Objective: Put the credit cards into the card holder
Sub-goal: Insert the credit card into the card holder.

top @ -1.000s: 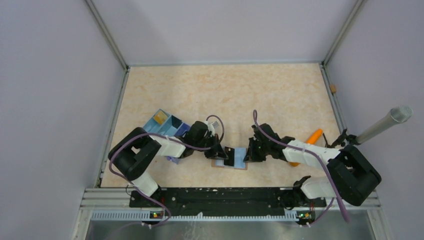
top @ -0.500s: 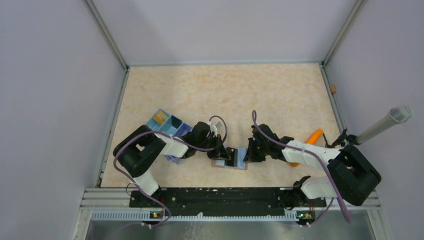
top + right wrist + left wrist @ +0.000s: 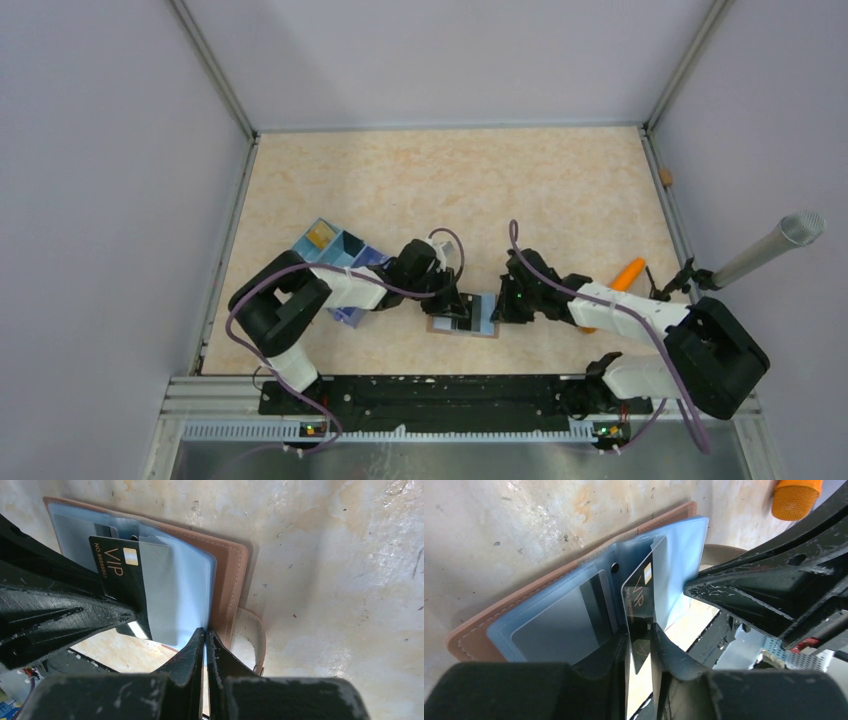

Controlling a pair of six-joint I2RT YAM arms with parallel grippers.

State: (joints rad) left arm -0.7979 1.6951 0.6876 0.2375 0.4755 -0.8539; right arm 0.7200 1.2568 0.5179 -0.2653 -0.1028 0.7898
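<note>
The card holder (image 3: 478, 320) lies open near the table's front edge, brown outside (image 3: 474, 635) with light blue plastic sleeves (image 3: 190, 590). A black credit card marked VIP (image 3: 639, 592) (image 3: 117, 572) stands on edge, its far end tucked into a sleeve. My left gripper (image 3: 452, 304) (image 3: 641, 630) straddles the card's near end. Its jaws are slightly parted: the card rests against the left finger, with a gap to the right one. My right gripper (image 3: 498, 306) (image 3: 205, 632) is shut on the edge of a blue sleeve and holds it up. A grey card (image 3: 559, 625) sits inside another sleeve.
A blue box with compartments (image 3: 335, 250) stands partly under the left arm. An orange carrot-shaped object (image 3: 628, 272) (image 3: 796, 497) lies partly under the right arm. A grey cylinder on a stand (image 3: 770, 245) leans at the far right. The wallet's strap (image 3: 250, 640) sticks out beside my right fingers.
My left gripper has pushed right toward the wallet with the black card, and its jaws have just parted a little. The right gripper stays shut on the sleeve.
</note>
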